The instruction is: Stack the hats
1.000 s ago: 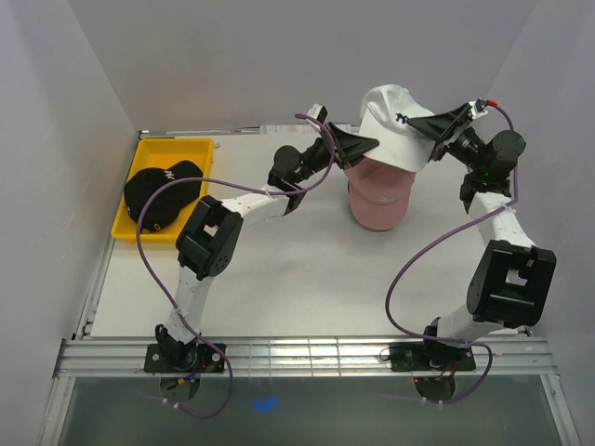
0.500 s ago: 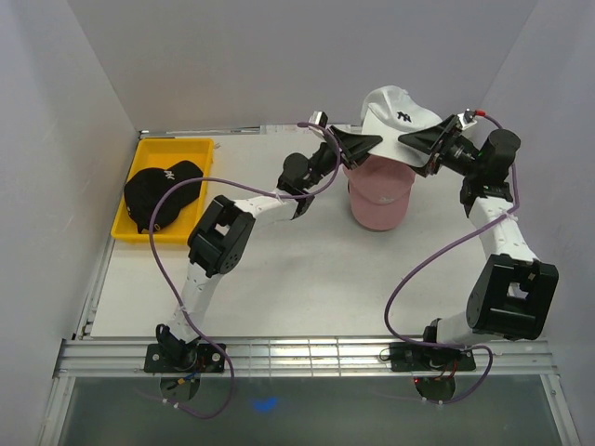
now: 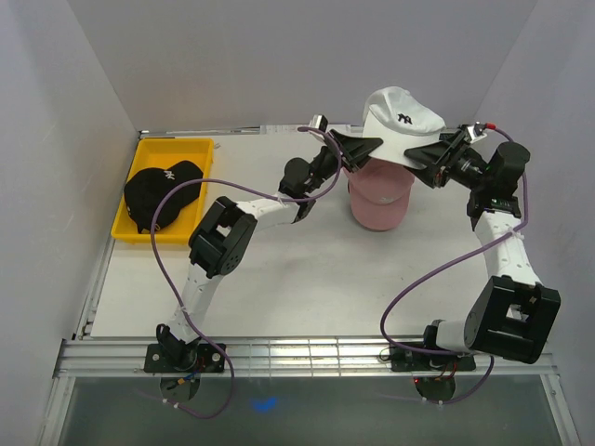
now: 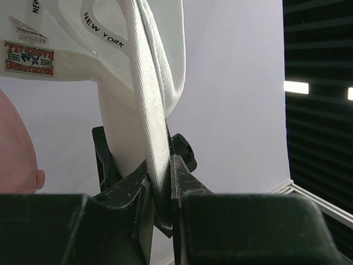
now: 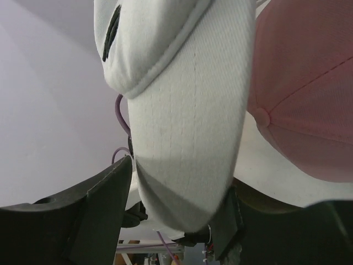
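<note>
The white hat [image 3: 400, 119] hangs tilted just above the pink hat [image 3: 379, 200], which sits at the back of the table. My left gripper [image 3: 365, 146] is shut on the white hat's side rim; in the left wrist view the fabric [image 4: 149, 83] is pinched between the fingers [image 4: 160, 176]. My right gripper [image 3: 424, 151] is still part open round the white brim [image 5: 187, 110], which fills the space between its jaws [image 5: 176, 207]. The pink crown [image 5: 303, 94] is beside the brim, with a tan edge [image 5: 265, 203] under it. The black hat [image 3: 163, 190] lies in the tray.
The yellow tray [image 3: 139, 153] stands at the back left against the left wall. White walls close in the back and both sides. Purple cables loop from both arms over the table.
The white hat is still tilted over the pink hat, its logo now facing forward. The right gripper shifted toward the front along the brim; the left kept its grip.
</note>
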You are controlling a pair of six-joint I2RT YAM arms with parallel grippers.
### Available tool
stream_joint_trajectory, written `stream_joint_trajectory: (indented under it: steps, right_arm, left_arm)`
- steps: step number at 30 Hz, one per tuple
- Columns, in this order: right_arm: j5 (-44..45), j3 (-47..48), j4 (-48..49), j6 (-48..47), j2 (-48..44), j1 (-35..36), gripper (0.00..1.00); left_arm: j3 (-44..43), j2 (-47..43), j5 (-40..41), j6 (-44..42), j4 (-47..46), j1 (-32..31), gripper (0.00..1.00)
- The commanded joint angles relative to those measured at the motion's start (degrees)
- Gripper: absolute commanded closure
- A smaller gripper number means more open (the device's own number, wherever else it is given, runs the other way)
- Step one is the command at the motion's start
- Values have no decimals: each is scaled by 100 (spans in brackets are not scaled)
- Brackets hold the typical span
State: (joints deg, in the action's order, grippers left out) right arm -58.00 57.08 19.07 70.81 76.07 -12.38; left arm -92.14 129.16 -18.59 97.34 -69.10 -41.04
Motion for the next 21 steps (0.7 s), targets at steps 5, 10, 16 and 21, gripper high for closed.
stream_joint_trajectory:
  steps: [5, 10, 16, 21]
  right_arm:
    - [25, 154, -132, -269, -154, -150, 34]
    - [60, 312, -123, -172, -84, -159, 38]
    - [148, 365, -88, -120, 30, -203, 48]
    - [192, 471, -96, -128, 101, -265, 56]
  left_arm:
    - [135, -471, 400, -180, -332, 105, 100]
    - [134, -480, 374, -189, -358, 105, 100]
    - [354, -550, 312, -154, -473, 96, 100]
    - [608, -568, 128, -57, -622, 87, 100]
